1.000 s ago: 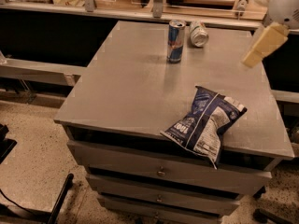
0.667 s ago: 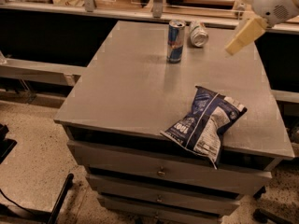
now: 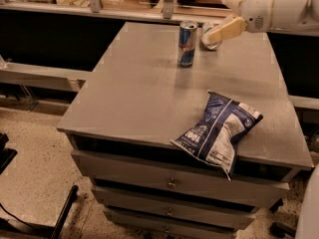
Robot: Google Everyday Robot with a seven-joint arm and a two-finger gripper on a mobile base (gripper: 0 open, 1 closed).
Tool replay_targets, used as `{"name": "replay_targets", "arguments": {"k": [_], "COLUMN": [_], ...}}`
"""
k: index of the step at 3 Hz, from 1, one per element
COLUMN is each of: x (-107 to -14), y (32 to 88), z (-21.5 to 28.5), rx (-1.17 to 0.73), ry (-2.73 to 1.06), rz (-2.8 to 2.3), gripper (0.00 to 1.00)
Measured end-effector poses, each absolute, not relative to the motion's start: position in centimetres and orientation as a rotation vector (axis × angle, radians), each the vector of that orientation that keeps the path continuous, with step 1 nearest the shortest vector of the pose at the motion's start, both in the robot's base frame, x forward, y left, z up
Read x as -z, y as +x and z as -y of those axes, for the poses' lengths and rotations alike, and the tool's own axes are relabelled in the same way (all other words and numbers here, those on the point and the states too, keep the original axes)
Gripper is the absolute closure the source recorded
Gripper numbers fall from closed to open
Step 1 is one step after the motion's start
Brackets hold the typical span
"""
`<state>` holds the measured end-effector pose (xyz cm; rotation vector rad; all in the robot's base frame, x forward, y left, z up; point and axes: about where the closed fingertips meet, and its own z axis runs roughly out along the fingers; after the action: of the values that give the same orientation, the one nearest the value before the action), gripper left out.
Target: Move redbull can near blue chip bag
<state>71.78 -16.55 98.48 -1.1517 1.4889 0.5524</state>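
Redbull can (image 3: 187,43) stands upright far back on the table (image 3: 134,93), well apart from the blue chip bag (image 3: 218,131). The gripper (image 3: 225,30) hovers just right of it, wide open.

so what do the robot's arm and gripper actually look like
The arm is a thick, rounded white shell with what looks like a small dark dotted patch near its wrist end. The gripper, over the far right of the table, is a pale cream-yellow tapering piece. No cables or lettering show.

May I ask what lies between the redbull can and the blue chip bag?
Bare tabletop, in the camera view; the gripper hangs beside the redbull can.
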Motion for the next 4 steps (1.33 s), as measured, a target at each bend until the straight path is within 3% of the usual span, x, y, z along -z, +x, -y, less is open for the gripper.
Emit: {"name": "replay_targets", "arguments": {"k": [1, 4], "x": [-97.6, -97.9], "y": [74.9, 74.1], "z": [14.2, 15.3], "rx": [-0.642, -0.66], "ry": [-1.045, -0.917], "rz": [-1.389, -1.453], "gripper": [0.0, 0.0]}}
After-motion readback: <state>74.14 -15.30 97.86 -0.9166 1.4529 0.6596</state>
